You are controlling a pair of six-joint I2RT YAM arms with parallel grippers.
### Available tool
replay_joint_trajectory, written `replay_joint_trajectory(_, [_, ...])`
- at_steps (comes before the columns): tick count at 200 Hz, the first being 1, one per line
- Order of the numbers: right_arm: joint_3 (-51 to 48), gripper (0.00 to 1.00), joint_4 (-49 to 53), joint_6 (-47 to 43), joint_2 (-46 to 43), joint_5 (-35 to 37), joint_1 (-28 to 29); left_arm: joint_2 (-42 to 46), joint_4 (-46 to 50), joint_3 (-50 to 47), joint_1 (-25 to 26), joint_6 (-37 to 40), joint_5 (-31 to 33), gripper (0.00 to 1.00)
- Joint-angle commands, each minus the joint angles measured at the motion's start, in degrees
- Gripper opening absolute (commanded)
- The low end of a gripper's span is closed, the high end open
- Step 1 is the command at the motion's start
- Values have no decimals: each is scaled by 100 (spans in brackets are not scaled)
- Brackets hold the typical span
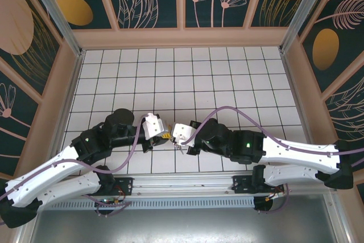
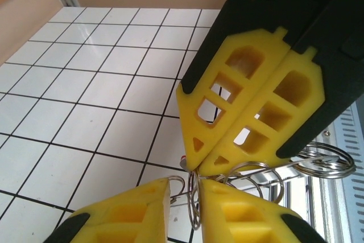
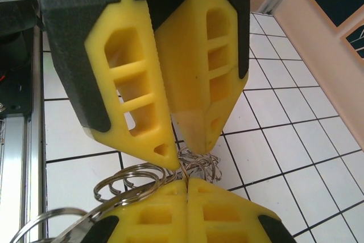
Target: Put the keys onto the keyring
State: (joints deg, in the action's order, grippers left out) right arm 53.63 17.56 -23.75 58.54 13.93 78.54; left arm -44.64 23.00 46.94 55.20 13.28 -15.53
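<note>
**Two grippers meeting tip to tip on the keyring, above the near tiles**

From the left, the left arm reaches inward over the tiled table (image 1: pixel 227 83). It brings the left gripper (image 1: pixel 164 135) to the middle of the near half, in from the metal rail (image 1: pixel 187 185). In the left wrist view its yellow fingers (image 2: pixel 131 214) are drawn almost together. Only a narrow slit is left between them, and a loop of wire runs through it. The gripper therefore appears to be around the keyring (image 2: pixel 250 177) rather than pinching it.

The keyring is a cluster of overlapping split rings. It hangs in the air between the two sets of tips, off the tiles, with its larger loops trailing toward the rail side. A small metal piece (image 1: pixel 180 149) dangles just below the meeting point; whether it is a key is too small to tell.

To the right, the right gripper (image 1: pixel 176 134) faces the left one nose to nose. Its pads press flat against each other along a closed seam. Ring wire issues from that seam, so it is clamped on the keyring.

The opposed placement probably serves a purpose: one gripper anchors the ring while the other pries a coil apart or feeds a key into the split. The next move likely calls for small, slow relative motion, because thin springy wire may slip from smooth pads.
</note>
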Motion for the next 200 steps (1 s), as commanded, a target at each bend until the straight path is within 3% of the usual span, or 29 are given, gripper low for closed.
replay_joint_trajectory(1, [98,0,-244,-121,-125,74,82,9,96,101,25,79,148,19])
replay_joint_trajectory(128, [-33,0,-362,-227,-212,171,196,40,-70,-19,24,23,155,8])
replay_joint_trajectory(168, [-64,0,-398,-266,-355,7,153,355,-201,-104,18,-190,-508,18])
replay_joint_trajectory(200, [-57,0,-393,-295,-480,-188,128,408,-60,-38,25,-272,-687,24])
